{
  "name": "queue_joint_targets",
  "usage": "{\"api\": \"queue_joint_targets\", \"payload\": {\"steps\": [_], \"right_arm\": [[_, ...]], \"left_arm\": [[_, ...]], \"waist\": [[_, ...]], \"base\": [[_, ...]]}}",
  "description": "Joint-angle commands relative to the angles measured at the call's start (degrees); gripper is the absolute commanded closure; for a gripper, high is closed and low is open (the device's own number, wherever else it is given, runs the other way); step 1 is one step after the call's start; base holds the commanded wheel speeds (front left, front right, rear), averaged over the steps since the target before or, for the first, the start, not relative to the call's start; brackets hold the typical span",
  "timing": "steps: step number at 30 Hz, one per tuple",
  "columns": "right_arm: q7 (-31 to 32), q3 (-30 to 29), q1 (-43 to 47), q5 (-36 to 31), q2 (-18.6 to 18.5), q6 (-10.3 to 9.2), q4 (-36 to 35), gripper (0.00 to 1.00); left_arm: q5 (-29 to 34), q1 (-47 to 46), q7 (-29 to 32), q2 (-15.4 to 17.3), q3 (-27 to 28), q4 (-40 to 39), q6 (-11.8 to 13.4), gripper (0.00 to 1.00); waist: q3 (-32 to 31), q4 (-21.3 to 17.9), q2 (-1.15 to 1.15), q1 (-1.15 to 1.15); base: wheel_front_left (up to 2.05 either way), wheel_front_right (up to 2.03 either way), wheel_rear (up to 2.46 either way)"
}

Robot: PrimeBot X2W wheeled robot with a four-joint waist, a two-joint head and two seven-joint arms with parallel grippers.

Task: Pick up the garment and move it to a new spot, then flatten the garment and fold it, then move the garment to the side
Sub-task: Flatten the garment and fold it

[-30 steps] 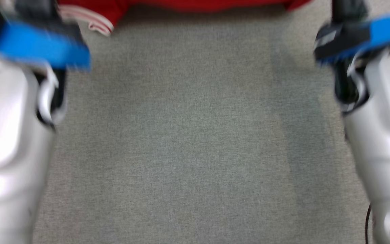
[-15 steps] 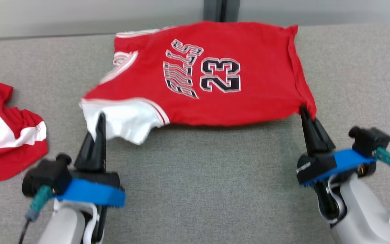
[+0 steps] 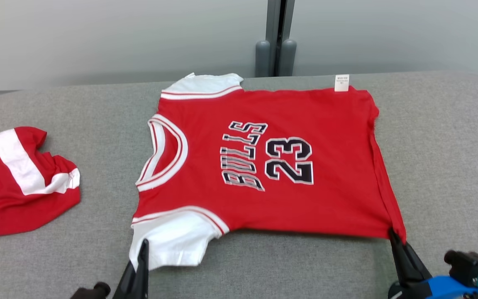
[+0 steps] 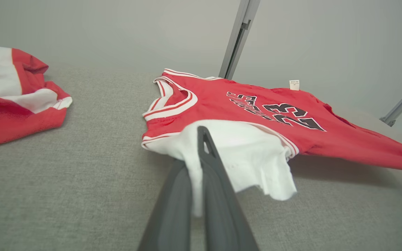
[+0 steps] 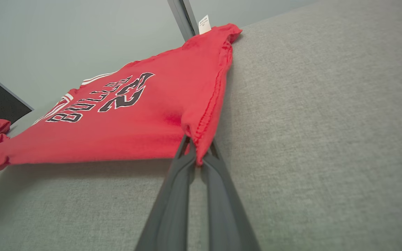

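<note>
The red jersey [image 3: 272,166] lies spread, print side up, in the middle of the grey fabric worktop [image 3: 450,145]. Its neck points toward the robot's left and its near edge is lifted a little off the surface. The left pincer [image 3: 142,247] is clamped on the white near sleeve [image 3: 172,241]. The right pincer [image 3: 393,236] is clamped on the near hem corner. A white label [image 3: 341,82] sticks out at the far hem corner. A second red-and-white garment [image 3: 19,182] lies crumpled well apart, to the left.
</note>
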Motion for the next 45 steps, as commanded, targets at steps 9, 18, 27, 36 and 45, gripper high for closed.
{"api": "queue_joint_targets", "payload": {"steps": [9,18,27,36,45], "right_arm": [[6.2,-3.6,9.2,-3.1,1.8,0.03,-8.3,1.0],[10.3,-4.3,7.3,-5.6,2.5,0.03,-11.8,1.0],[13.7,-4.1,3.8,-5.8,2.2,0.03,-12.8,1.0],[16.2,-2.7,-0.4,-4.9,1.6,0.03,-10.9,1.0],[17.8,-2.2,-6.8,-5.1,1.7,0.03,-9.1,1.0]], "left_arm": [[0.4,5.1,0.2,0.5,-1.4,-2.1,0.6,1.0],[0.8,1.5,0.4,1.1,-1.4,-2.4,0.4,1.0],[1.9,-4.4,1.1,2.8,-1.7,-1.5,-0.8,1.0],[3.1,-12.3,0.9,4.1,-2.3,3.9,-2.5,1.0],[2.7,-22.1,0.6,4.8,-2.0,11.5,-4.2,1.0]], "waist": [[-1.7,-0.4,0.0,0.01],[-0.9,-1.2,0.0,0.01],[0.7,-1.9,0.0,0.01],[2.8,-2.7,0.0,0.01],[7.2,-3.6,0.0,0.01]], "base": [[0.0,0.0,0.0],[0.0,0.0,0.0],[0.0,0.0,0.0],[0.0,0.0,0.0],[0.0,0.0,0.0]]}}
